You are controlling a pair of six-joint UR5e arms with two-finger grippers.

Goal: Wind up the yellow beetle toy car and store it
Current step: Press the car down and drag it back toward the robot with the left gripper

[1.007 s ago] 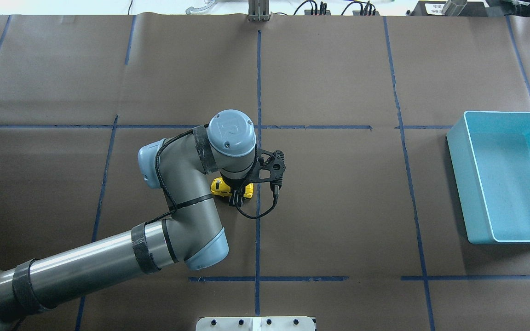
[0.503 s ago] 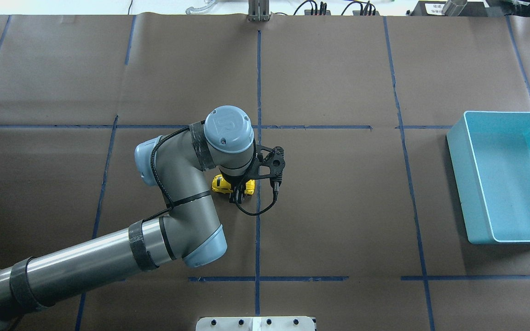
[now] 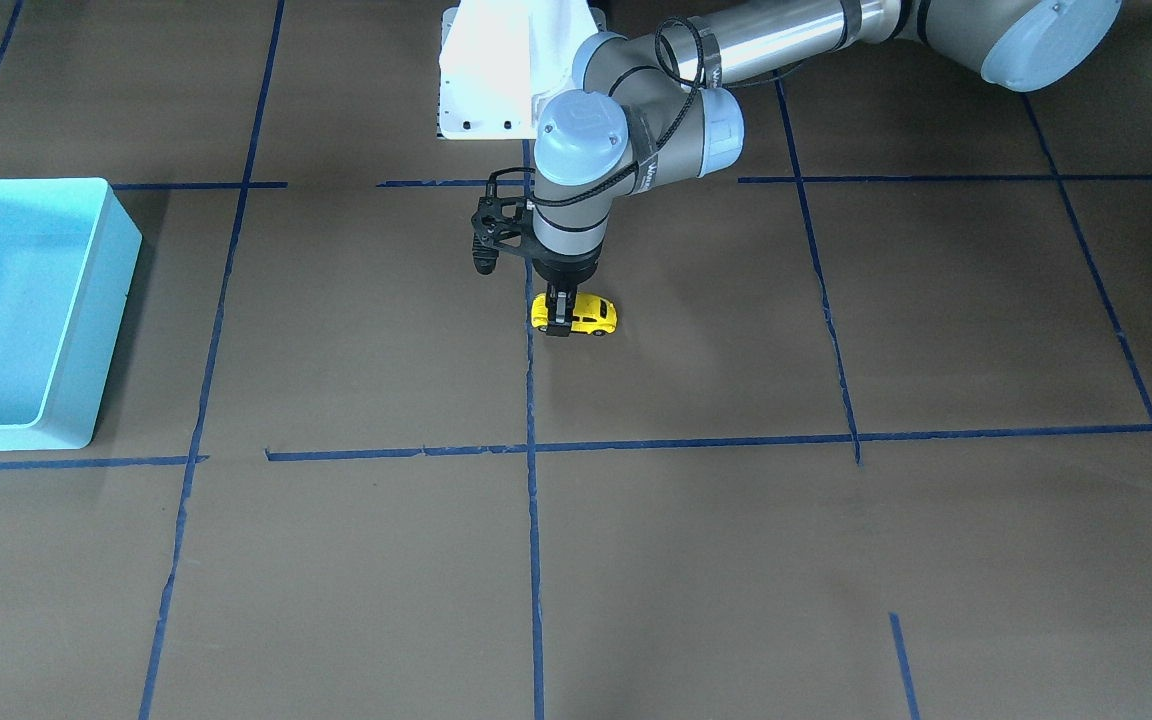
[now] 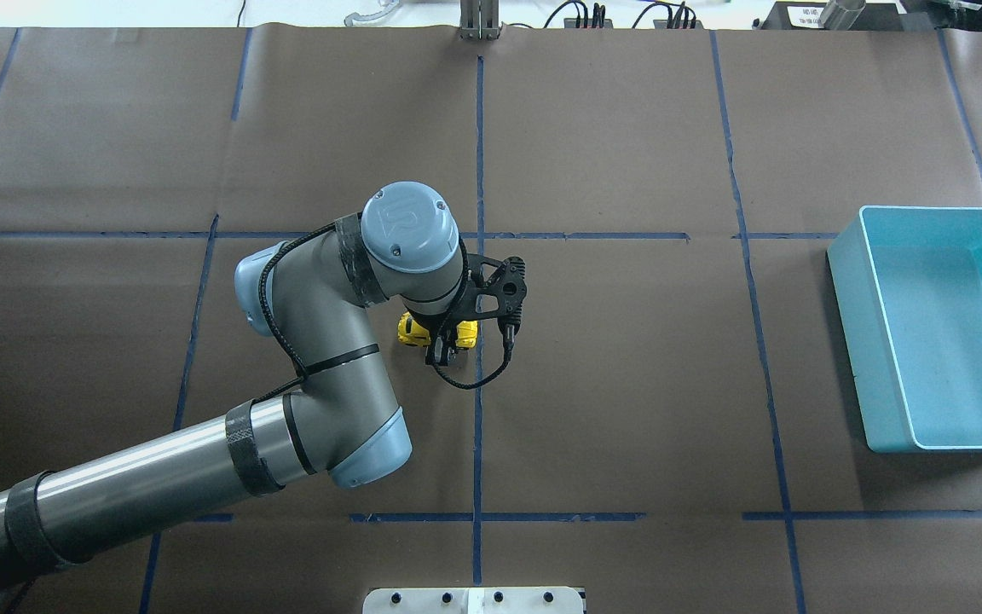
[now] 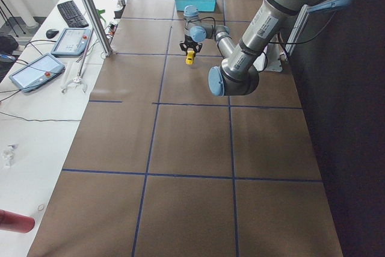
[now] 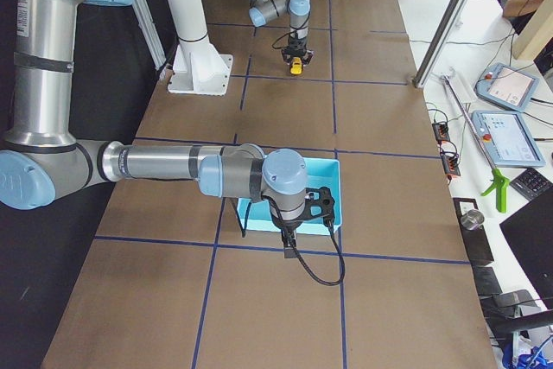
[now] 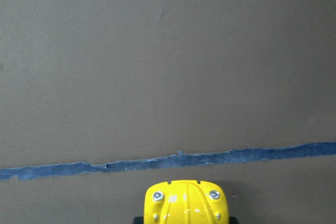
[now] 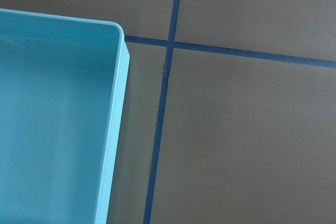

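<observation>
The yellow beetle toy car [image 3: 588, 315] sits near the middle of the table, at or just above the brown paper; I cannot tell which. My left gripper [image 3: 558, 322] points straight down and is shut across the car's middle. The overhead view shows the gripper [image 4: 441, 348] with the car [image 4: 411, 331] half hidden under the wrist. The left wrist view shows one yellow end of the car [image 7: 185, 203] at the bottom edge. My right gripper [image 6: 287, 248] shows only in the exterior right view, above the near edge of the blue bin; I cannot tell whether it is open.
An empty light blue bin [image 4: 851, 341] stands at the table's right side; it also shows in the front view [image 3: 101, 310] and the right wrist view [image 8: 114, 129]. Blue tape lines [image 4: 478, 426] cross the brown paper. A white mount plate [image 3: 496, 70] sits at the robot's base.
My left wrist and gripper have moved a little away from the robot's base and slightly left, carrying the yellow car along with them. The gripper stays shut on it.
</observation>
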